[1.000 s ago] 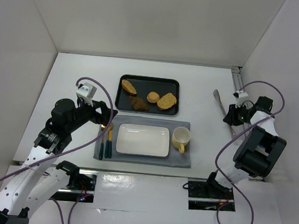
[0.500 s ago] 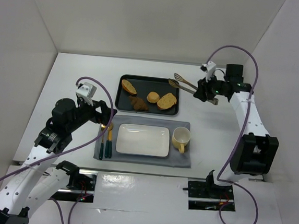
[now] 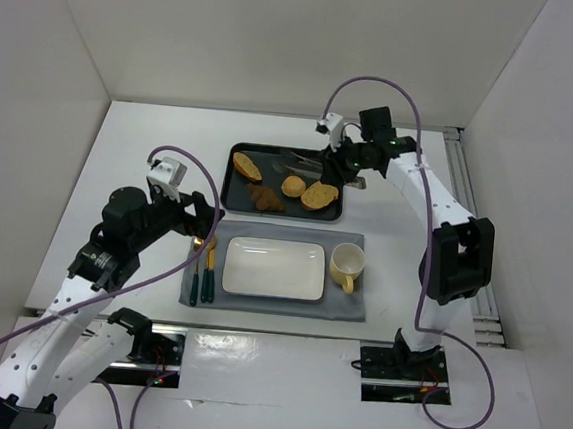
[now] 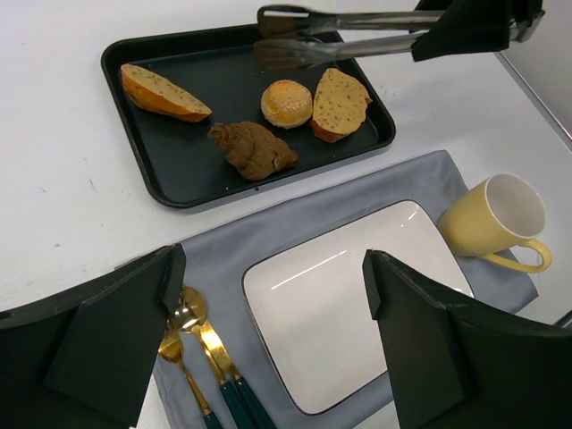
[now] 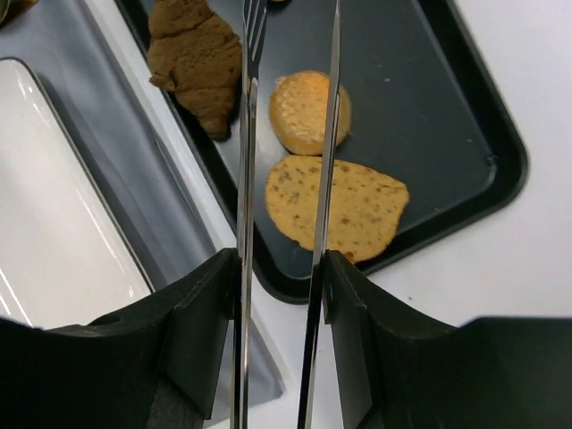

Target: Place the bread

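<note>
None of the placing is done yet, as far as can be judged. The small elongated golden-brown bread slice [image 4: 165,92] lies flat in the black rectangular tray [image 4: 223,85], ungripped. The white rectangular plate [image 4: 349,304] on the grey cloth mat [image 4: 241,241] is bare.

A pair of silver metal tongs [image 5: 243,223] is clamped between the right jaws, which are closed part-way onto its two arms. The tong tips are slightly apart, with nothing between them. They are held out ahead of these jaws above the tray, near the round orange bun [image 5: 310,112] and the wider golden slice [image 5: 338,207]. The bread is found well beyond the tips and to one side, at the tray end farthest from the right jaws (it is almost wholly out of the right wrist view).

The left jaws stand wide open and hold nothing, with the plate and mat below them and the bread far ahead.

Several steps are judged to be left: the tongs must be brought to the bread, and the slice pinched, carried and set down, presumably on the plate.

No brand, label or writing can be read anywhere.
</note>
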